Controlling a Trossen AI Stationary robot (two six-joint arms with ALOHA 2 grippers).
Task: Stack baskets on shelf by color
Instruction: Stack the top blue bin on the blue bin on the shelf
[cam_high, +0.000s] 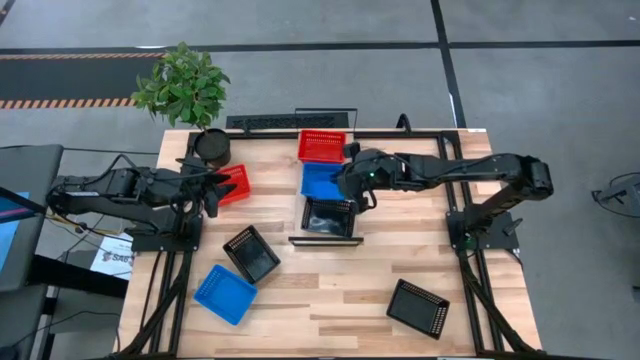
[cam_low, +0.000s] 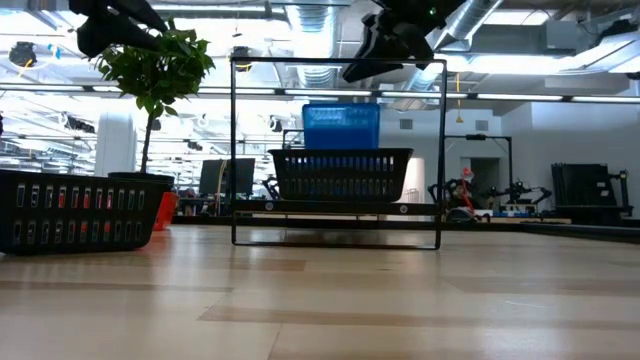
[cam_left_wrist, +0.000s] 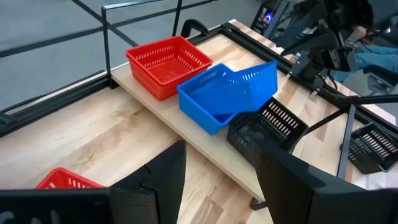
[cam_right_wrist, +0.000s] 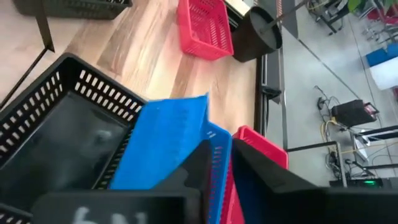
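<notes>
Right gripper (cam_high: 352, 188) sits just right of frame centre in the high view, over the shelf (cam_high: 326, 239), fingers straddling one wall of a blue basket (cam_left_wrist: 225, 94). In the right wrist view the two fingers stand either side of that wall with only a narrow gap; whether they pinch it or have just let go I cannot tell. The blue basket is tilted, one end resting on the rim of the black basket (cam_left_wrist: 264, 127) beside it on the shelf, which suggests it is not yet seated flat in the blue basket already in its slot.

Shelf order from the top of the high view down: red basket (cam_high: 322, 146), blue, black. That reads as one colour per slot, so later baskets would stack by colour.

Left gripper (cam_high: 212, 183) hovers at left of centre in the high view, well above a second red basket (cam_high: 235, 184) on the table, fingers spread and empty. Likely staged for that pickup.

Loose on the table in the lower half of the high view: another blue basket (cam_high: 225, 294) and two black ones (cam_high: 251, 253) (cam_high: 418, 308).
</notes>
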